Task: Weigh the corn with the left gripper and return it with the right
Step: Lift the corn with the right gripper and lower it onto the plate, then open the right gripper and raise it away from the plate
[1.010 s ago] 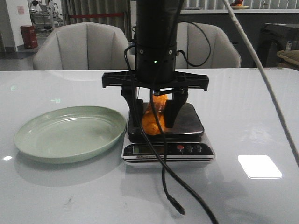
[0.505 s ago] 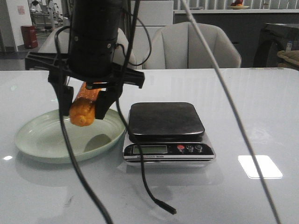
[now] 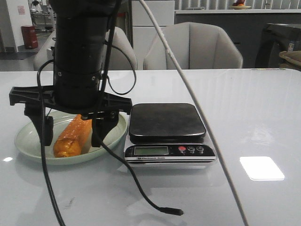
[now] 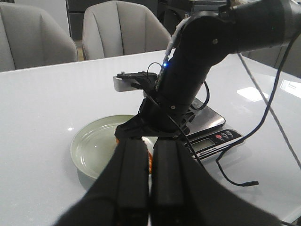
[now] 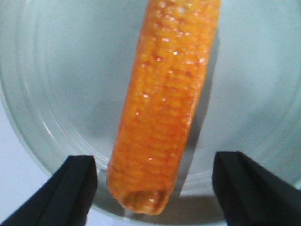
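The orange-yellow corn [image 3: 70, 136] lies in the green plate [image 3: 28, 136], one end by the near rim. My right gripper [image 3: 72, 140] hangs straight over it, open, one finger on each side of the cob without touching. In the right wrist view the corn [image 5: 162, 108] lies between the open right gripper [image 5: 157, 165] fingers on the plate [image 5: 47, 70]. My left gripper [image 4: 149, 150] is shut and empty, held back from the plate [image 4: 94, 146]. Only an orange sliver of corn [image 4: 150, 162] shows past its fingers. The left gripper does not show in the front view.
A kitchen scale [image 3: 167, 120] with a bare steel platform stands right of the plate, touching its rim; it also shows in the left wrist view [image 4: 214, 136]. A loose black cable [image 3: 160, 209] and a white cable [image 3: 207, 136] trail over the table. Chairs stand behind.
My right gripper lifted the corn off the scale, carried it left over the plate, lowered it and opened. The corn now lies in the plate.
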